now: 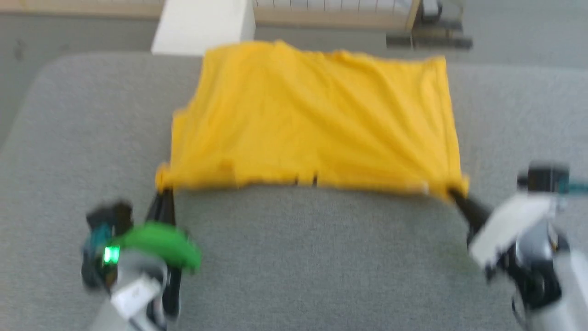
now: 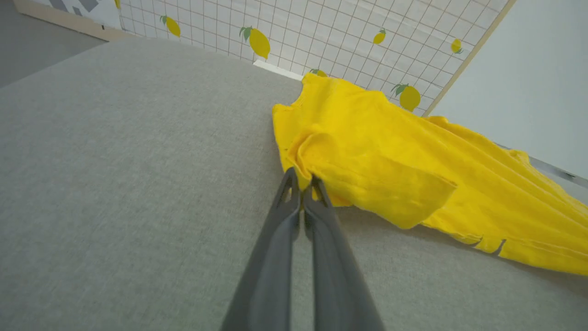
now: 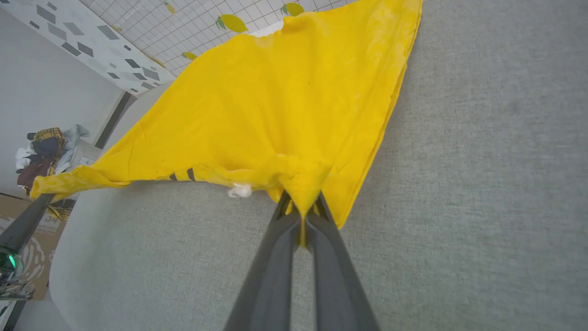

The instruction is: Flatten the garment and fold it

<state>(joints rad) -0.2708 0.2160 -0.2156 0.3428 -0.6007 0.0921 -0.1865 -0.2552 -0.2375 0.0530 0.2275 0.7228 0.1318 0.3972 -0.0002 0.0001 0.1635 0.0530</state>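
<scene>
The garment (image 1: 317, 119), a bright yellow T-shirt, lies spread over the grey table (image 1: 317, 257) with its near edge lifted and stretched between both grippers. My left gripper (image 1: 161, 189) is shut on the near left corner; in the left wrist view the gripper (image 2: 302, 180) pinches a folded bit of the garment (image 2: 390, 151). My right gripper (image 1: 452, 192) is shut on the near right corner, and the right wrist view shows the gripper (image 3: 303, 202) holding bunched cloth of the garment (image 3: 285, 105). Short black stripe marks (image 3: 183, 175) and a small white patch (image 3: 240, 190) peek out at the near edge.
A white box (image 1: 202, 25) stands beyond the table's far left edge. A tiled wall with lemon prints (image 2: 321, 32) rises behind. A pile of clothes (image 3: 43, 151) and a cardboard box (image 3: 34, 248) sit off the table's side. Bare grey table surrounds the garment.
</scene>
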